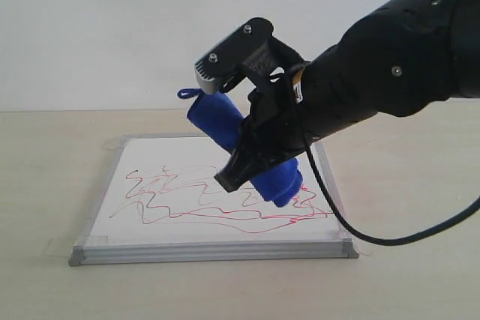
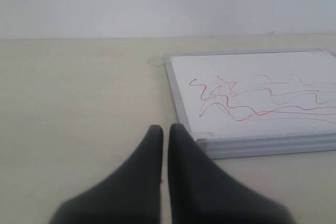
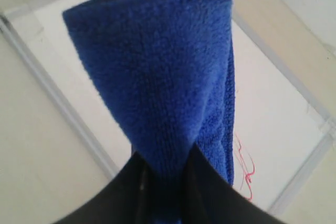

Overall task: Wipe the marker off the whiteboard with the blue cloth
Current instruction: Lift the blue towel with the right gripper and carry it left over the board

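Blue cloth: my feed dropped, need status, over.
Right hand shut on blue cloth, above whiteboard. Left hand shut, empty, held well back from the board. Marker unwiped. No obstruction seen.

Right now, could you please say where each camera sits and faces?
Exterior: off the arms, facing whiteboard and wall; shows the right gripper holding the blue cloth.
Left wrist: on the left arm, looking past the shut left gripper at the whiteboard.
Right wrist: on the right arm, looking past its fingers and blue cloth at the whiteboard.
All share the whiteboard and marker.
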